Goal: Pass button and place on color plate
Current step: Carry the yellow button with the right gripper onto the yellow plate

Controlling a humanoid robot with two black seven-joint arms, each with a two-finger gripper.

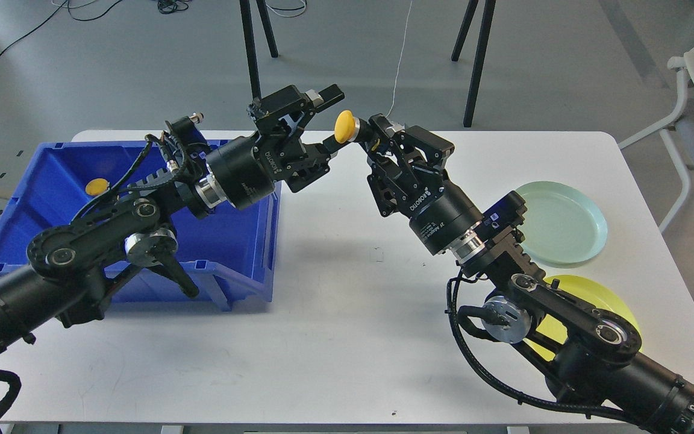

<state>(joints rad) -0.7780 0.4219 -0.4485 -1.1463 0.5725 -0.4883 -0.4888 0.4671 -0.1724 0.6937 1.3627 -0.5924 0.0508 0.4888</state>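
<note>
Our right tool (364, 134) pinches the yellow button (344, 126). Our left tool (330, 120) is spread wide around it. The yellow plate (594, 295) waits for it.

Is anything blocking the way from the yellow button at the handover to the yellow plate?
Only the right arm itself: the button sits in the right gripper, and that arm's elbow overhangs the yellow plate. No loose object lies between.

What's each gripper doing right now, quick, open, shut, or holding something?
Left gripper: open, fingers spread around the yellow button, not clamping it.
Right gripper: shut on the button's stem.
</note>
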